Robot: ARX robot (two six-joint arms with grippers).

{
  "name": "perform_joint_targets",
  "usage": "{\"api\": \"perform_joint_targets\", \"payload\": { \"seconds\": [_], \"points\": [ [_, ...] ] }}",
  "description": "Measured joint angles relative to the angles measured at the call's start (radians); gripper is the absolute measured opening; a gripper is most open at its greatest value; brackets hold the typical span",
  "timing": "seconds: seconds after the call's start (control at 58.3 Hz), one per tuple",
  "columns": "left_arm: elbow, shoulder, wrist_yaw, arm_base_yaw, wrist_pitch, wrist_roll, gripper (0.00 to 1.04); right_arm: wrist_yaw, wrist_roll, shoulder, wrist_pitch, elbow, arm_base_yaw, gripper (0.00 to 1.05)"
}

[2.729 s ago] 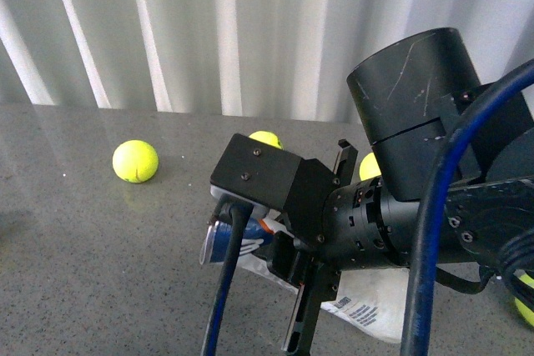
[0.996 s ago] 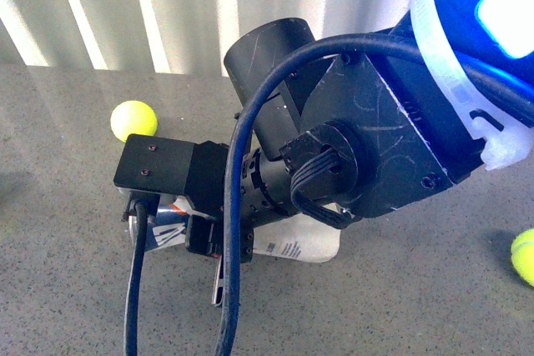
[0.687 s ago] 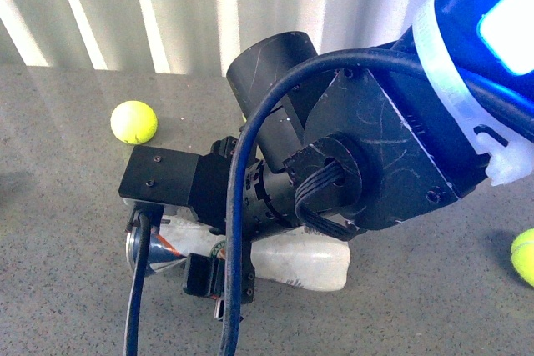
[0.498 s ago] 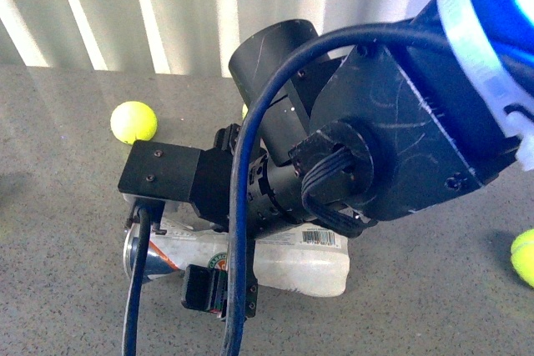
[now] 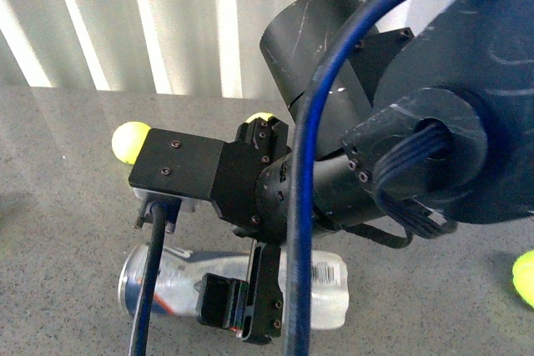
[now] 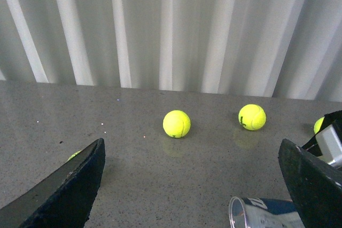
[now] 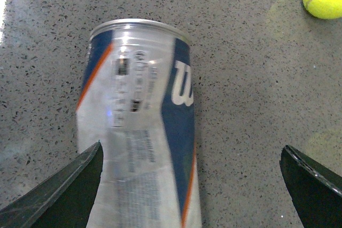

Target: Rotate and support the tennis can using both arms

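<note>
Right tool [image 7: 190, 150] gaping wide, straddling tennis can [image 7: 139, 126] without gripping it; can lying sideways on counter [image 7: 256, 105]; left tool [image 6: 191, 147] also gaping wide, holding nothing; right arm [image 5: 417, 147] hiding much of can in front view

White "W" logo on tennis can [image 7: 140, 132]

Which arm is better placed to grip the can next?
Right. The right gripper, open, flanks the lying tennis can; the left gripper, also open, has only the can's rim in sight.
</note>
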Motion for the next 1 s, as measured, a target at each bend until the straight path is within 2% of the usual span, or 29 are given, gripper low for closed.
{"api": "perform_joint_targets", "payload": {
  "seconds": [0.257,0.669,0.772,0.841,0.996],
  "points": [
    [0.0,0.0,0.0,0.0,0.0,0.0,0.98,0.0,0.08,-0.171,0.131,-0.156,-0.109,0.97],
    [0.0,0.0,0.0,0.0,0.0,0.0,0.98,-0.023,0.144,-0.483,0.338,-0.456,-0.434,0.97],
    [0.0,0.0,0.0,0.0,0.0,0.0,0.98,0.031,0.175,-0.562,0.441,-0.538,-0.502,0.97],
    [0.0,0.0,0.0,0.0,0.0,0.0,0.98,0.127,0.238,-0.632,0.55,-0.618,-0.581,0.97],
    [0.0,0.0,0.0,0.0,0.0,0.0,0.98,0.3,0.357,-0.742,0.697,-0.743,-0.718,0.97]
  ]
}}
